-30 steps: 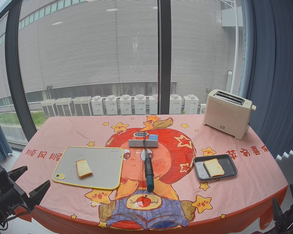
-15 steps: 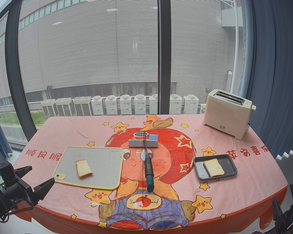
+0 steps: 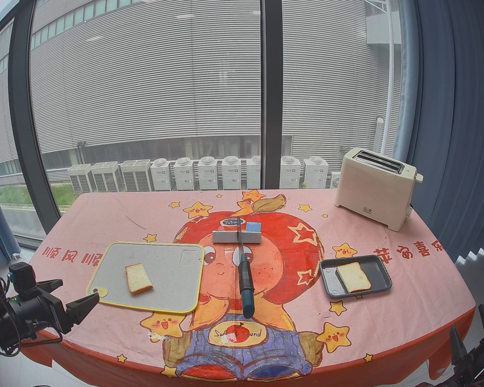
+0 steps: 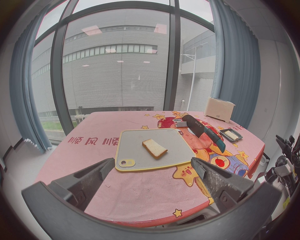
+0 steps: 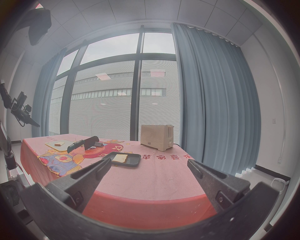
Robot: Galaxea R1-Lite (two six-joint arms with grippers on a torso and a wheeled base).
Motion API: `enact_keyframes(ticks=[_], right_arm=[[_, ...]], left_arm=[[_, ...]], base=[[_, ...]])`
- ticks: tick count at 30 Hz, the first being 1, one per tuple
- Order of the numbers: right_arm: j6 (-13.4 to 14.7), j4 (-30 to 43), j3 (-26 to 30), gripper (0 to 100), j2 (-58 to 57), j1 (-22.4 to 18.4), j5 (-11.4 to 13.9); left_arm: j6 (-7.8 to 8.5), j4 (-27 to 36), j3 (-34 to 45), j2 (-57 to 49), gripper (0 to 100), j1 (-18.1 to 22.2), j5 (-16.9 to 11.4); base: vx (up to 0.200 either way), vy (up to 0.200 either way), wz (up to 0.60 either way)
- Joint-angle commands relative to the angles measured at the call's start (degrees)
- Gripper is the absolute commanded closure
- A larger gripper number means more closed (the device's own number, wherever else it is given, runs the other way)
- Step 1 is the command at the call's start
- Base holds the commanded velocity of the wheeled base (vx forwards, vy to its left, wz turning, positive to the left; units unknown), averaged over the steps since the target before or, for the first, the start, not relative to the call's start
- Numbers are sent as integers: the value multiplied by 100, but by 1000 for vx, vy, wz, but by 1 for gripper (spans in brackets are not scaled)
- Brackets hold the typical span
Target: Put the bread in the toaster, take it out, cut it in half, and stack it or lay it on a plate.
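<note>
Head view, left gripper (image 3: 79, 291) spread, beside table (image 3: 70, 229) edge

Office-type room in a commercial block, staged as a kitchen test area. Evidence: full-height window (image 3: 146, 90) across upper frame, grid ceiling tiles (image 5: 140, 12) in right wrist view, blue curtain (image 3: 443, 126) at right edge, toaster (image 3: 375, 187) on cartoon-print tablecloth (image 3: 126, 216), lower half.

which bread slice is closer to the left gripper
The bread slice on the cutting board, just ahead of the open left gripper. The other slice lies in the dark tray, far off to the right.
</note>
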Motion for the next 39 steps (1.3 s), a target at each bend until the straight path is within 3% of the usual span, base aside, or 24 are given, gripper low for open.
enact_keyframes(ticks=[1,7,28,34,39], right_arm=[[-3,2,92,0,-84,0,4],[-3,-7,92,0,-84,0,4],[-3,2,92,0,-84,0,-5],[-3,2,92,0,-84,0,4],[-3,2,92,0,-84,0,4]], left_arm=[[-87,4,-108,307,0,2,47],[-140,4,-204,755,0,-25,469],[-79,-23,-899,2064,0,-69,557],[-61,-5,-1039,2170,0,-253,820],[-79,-32,-1101,2337,0,-253,838]], base=[[0,0,0],[0,0,0],[0,0,0],[0,0,0],[0,0,0]])
